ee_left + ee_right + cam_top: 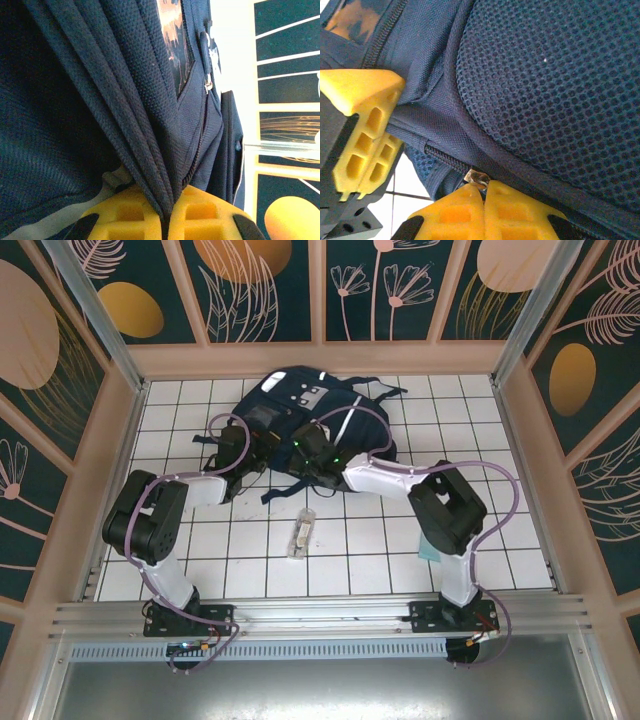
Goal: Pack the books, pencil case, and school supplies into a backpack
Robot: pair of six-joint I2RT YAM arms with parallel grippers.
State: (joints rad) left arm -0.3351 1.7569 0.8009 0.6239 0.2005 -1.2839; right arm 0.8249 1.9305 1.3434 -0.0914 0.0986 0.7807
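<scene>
The navy backpack (300,400) lies at the back middle of the tiled floor, with both arms reaching into it. My left gripper (167,200) is shut on a bunched fold of the backpack (125,100) fabric. My right gripper (484,186) is shut on a small metal zipper pull (479,177) at the end of a zipper, beside the backpack's mesh panel (545,75). The left gripper's yellow fingers (365,125) stand close by on the left. From above, the left gripper (258,443) and right gripper (300,440) nearly meet. The books and pencil case are out of view.
A small transparent tube (301,533) lies on the tiles in front of the backpack, between the two arms. A light-teal pad (428,552) peeks out beside the right arm's elbow. Wooden walls enclose the floor on three sides.
</scene>
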